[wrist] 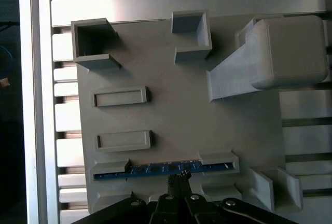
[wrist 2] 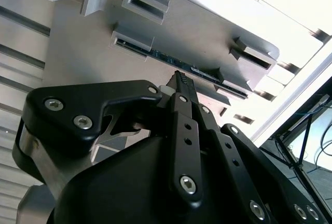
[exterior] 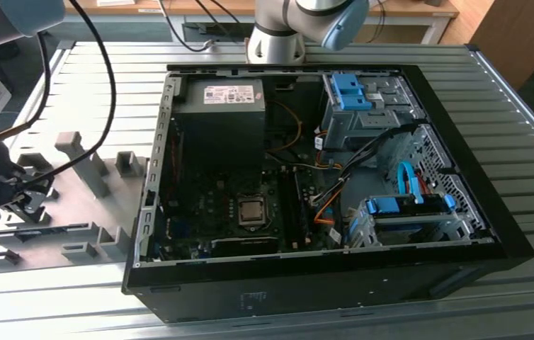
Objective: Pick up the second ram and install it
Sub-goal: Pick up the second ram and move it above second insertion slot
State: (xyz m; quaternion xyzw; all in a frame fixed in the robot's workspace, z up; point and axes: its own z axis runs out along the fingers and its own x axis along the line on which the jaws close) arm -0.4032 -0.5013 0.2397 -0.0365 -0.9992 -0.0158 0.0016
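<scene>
Honestly, whether the hand (wrist: 179,177) clamps the second ram (wrist: 150,170) I cannot tell. A shallow hold could drop it.

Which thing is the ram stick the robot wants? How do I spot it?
Find the flat gray plate beside the open computer case. Along one edge, close to the gripper, two small gray holders carry the second ram. It is the one thin bluish strip; everything around it is plain gray plastic.

One ram (wrist: 150,170), one gray fixture plate (wrist: 181,110), one computer case (exterior: 324,280).
</scene>
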